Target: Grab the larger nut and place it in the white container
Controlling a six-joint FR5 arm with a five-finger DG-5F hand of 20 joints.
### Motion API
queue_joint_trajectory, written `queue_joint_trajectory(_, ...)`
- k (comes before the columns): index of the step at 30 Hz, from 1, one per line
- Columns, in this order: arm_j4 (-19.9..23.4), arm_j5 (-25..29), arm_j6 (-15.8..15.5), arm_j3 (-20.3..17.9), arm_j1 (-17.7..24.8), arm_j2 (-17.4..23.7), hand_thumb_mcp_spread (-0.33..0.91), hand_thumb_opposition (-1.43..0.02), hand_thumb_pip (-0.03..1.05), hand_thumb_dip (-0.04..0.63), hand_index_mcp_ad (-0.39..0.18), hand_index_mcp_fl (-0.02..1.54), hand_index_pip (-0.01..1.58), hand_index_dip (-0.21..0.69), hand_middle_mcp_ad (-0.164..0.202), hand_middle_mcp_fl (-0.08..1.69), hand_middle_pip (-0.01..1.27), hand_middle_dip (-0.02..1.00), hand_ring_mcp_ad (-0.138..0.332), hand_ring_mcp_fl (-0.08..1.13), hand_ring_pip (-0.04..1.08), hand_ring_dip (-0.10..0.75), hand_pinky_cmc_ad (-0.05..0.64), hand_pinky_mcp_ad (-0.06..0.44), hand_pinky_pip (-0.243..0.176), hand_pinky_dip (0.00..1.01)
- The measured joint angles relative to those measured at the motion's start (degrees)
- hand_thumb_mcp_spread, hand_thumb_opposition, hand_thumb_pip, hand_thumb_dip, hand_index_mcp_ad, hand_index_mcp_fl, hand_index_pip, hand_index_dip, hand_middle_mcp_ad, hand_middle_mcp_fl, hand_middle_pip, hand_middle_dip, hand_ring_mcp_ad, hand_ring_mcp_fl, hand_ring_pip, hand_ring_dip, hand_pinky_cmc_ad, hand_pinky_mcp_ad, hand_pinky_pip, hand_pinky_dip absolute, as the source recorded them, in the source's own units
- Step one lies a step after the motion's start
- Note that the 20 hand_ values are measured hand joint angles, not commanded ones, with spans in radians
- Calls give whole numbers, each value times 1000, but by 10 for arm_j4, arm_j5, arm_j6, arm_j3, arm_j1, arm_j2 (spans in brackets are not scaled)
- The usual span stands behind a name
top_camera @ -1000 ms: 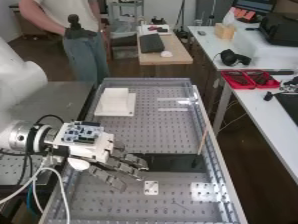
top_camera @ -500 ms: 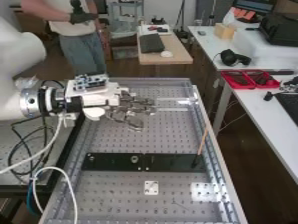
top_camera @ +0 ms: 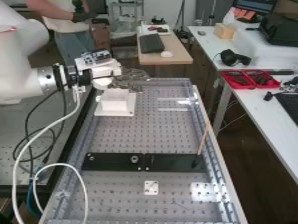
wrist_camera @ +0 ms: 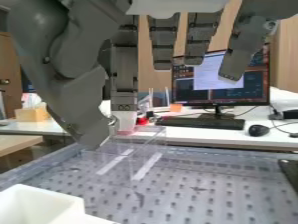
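Larger nut [wrist_camera: 113, 120]: up off the bar, between the thumb [wrist_camera: 83, 105] and one finger [wrist_camera: 124, 95], near their tips. Only a small dark metallic bit of it shows, so can't call which way it faces or how its axis runs.

Surface: perforated bench plate [top_camera: 126, 134] with raised rails along the edges. White container [top_camera: 118, 101] is at the far end, toward the arm's side, upright on a flat white base, open top up. Flat black bar [top_camera: 169, 163] lies across the near part. Smaller nut [top_camera: 91, 158] and bearing [top_camera: 134, 159] stand on it. Thin wooden stick [top_camera: 202, 142] is tilted, low end at the bar's right part. Small white plate [top_camera: 151, 188] with holes lies flat, nearer the camera than the bar. Two pale strips [top_camera: 173, 109] run side by side, right of the container.

Room: white side table [top_camera: 265, 107] along the right with red trays [top_camera: 250, 79]; small wood-top desk [top_camera: 166, 58] behind. Wrist view has a monitor [wrist_camera: 249, 82], keyboard [wrist_camera: 199, 122] and mouse [wrist_camera: 258, 130] on a white desk.

Hand [top_camera: 100, 66]: up by the container, above bench level. Partly closed, thumb and one finger pinching the nut, other fingers fairly straight and apart from it.
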Motion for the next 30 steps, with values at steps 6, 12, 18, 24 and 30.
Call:
queue_joint_trajectory(6,17,51,-6,-35,51,3,337,-908,730,215,-98,340,1506,37,77,56,138,199,126,0,115,134,337,291,-89,510)
queue_joint_trajectory(12,27,81,-9,-50,73,-15,337,-908,730,213,-98,340,1508,37,79,56,138,199,129,0,115,134,333,295,-89,510)
queue_joint_trajectory(18,9,97,-16,-45,84,-28,340,-908,730,215,-101,316,1508,37,82,56,138,199,129,0,115,134,333,291,-89,496)
queue_joint_trajectory(24,-20,104,-16,-34,81,-32,353,-906,806,216,-154,140,1532,16,82,58,134,199,127,0,134,134,333,295,-91,524)
queue_joint_trajectory(30,-28,104,-1,-28,67,-28,304,-902,806,216,-166,3,1278,-117,82,58,126,199,127,-2,162,133,337,295,-91,599)
